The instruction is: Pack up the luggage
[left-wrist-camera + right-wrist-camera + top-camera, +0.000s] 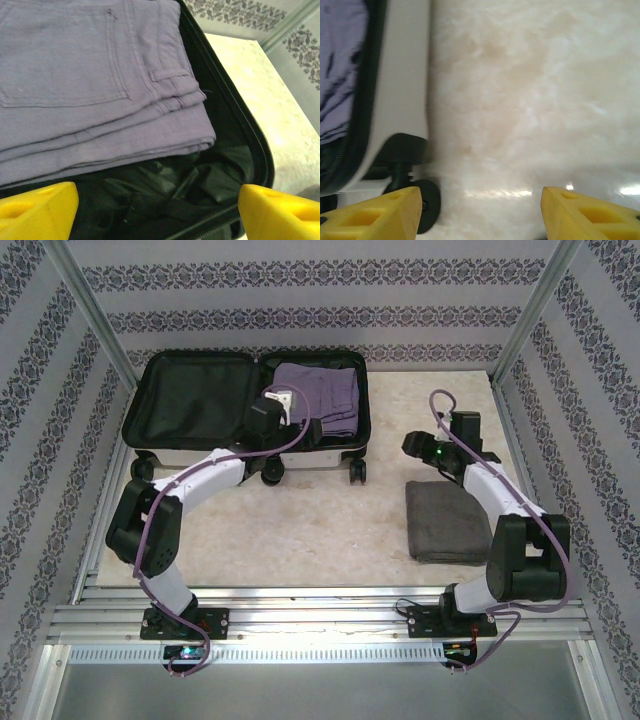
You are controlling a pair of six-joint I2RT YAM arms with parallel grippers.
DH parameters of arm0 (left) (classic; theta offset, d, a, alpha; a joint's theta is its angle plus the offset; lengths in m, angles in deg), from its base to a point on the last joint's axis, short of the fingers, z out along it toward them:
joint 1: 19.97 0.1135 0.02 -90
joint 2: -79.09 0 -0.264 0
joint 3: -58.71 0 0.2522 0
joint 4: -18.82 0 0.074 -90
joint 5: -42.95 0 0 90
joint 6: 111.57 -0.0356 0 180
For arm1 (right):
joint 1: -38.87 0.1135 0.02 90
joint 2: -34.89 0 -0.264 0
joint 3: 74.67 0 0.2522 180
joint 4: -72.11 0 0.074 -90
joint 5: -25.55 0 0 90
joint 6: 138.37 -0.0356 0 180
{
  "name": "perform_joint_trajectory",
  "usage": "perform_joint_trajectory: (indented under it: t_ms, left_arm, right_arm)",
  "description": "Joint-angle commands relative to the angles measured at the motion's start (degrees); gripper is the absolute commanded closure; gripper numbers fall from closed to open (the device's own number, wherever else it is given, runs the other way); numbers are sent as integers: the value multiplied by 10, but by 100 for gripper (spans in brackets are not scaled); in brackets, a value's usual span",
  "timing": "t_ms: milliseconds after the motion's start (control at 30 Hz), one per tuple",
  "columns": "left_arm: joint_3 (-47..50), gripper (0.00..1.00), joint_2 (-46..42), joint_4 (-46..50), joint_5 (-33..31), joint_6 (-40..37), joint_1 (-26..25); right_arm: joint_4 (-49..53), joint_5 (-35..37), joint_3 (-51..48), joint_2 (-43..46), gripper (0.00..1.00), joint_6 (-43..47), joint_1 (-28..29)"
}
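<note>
I find the luggage (195, 405) lying open at the far left of the table (330, 525), both halves flat, wheels toward the arms. Folded purple trousers (322, 392) sit in its right half; the left half shows bare black lining. A folded grey cloth (447, 522) lies on the table to the right, well apart from the case and not yet packed.

The left gripper (157, 210) hovers over the near edge of the trousers, spread wide with nothing between its fingers. The right gripper (480, 212) hangs over bare table some way to the right of the case's right wall and a caster wheel (427, 205), likewise wide apart and empty.

My judgement: the shell is stiff, smooth and probably light, and on its casters it may roll if pushed from the side. The rim of the empty half looks the best place to grip for closing. The grey cloth is soft and wants pinching at a folded edge
</note>
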Motion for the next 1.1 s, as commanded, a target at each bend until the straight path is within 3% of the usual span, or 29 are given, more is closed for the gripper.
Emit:
perform_joint_trajectory:
  t_ms: [0, 567, 833, 1067]
  left_arm:
    - [9, 16, -22, 22, -4, -24, -24]
    - [18, 17, 18, -16, 71, -13, -95]
    - [9, 17, 43, -32, 93, -2, -123]
    - [2, 17, 60, -21, 93, -3, -142]
  right_arm:
    - [44, -17, -29, 23, 36, -17, -33]
    - [157, -41, -117, 78, 33, -27, -49]
    - [48, -96, -177, 47, 33, -99, -9]
    - [-41, -126, -111, -39, 33, -150, 45]
